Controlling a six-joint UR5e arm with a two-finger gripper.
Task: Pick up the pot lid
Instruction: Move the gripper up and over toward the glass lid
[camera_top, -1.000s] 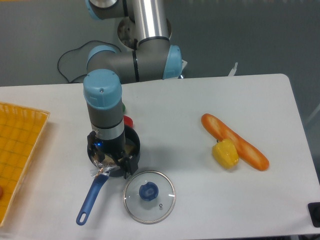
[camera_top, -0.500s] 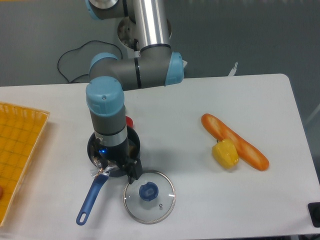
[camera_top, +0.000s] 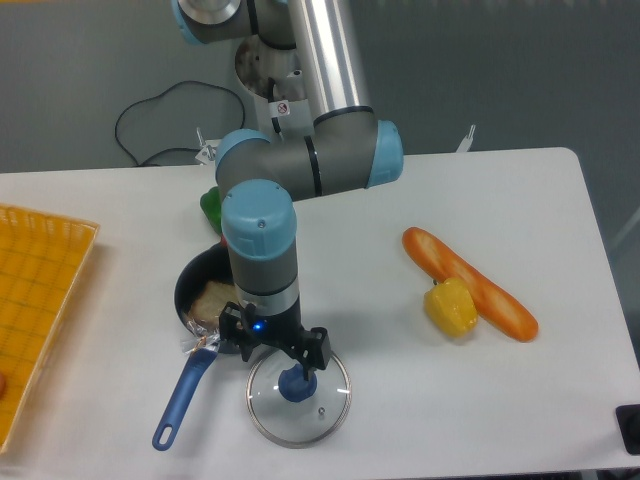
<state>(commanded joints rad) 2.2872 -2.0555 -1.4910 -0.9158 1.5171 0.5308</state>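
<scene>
Hovering near the blue knob (camera_top: 297, 386) of the glass lid (camera_top: 276, 418), the gripper (camera_top: 278, 354) is pointed down, its fingers parted wide with nothing seen held; presumably spread so that the knob can be straddled. Lid laid flat on the table (camera_top: 420, 415), knob up, in front of the black pan (camera_top: 188, 285); whether the two touch cannot be told. Best hold judged to be offered by the knob, as the low rim would be hard to pinch from above. Blue handle (camera_top: 184, 397) slanted toward the near edge, beside the lid; clearance from it should be kept. Yellow pepper (camera_top: 451, 308) set against the brown loaf (camera_top: 500, 307), both well apart from the lid, so unlikely to be disturbed. Step in hand: alignment, by the look of it. Centring over the knob seems needed, then lowering and closing. By an off-centre pinch the lid could be tipped or the knob lost
</scene>
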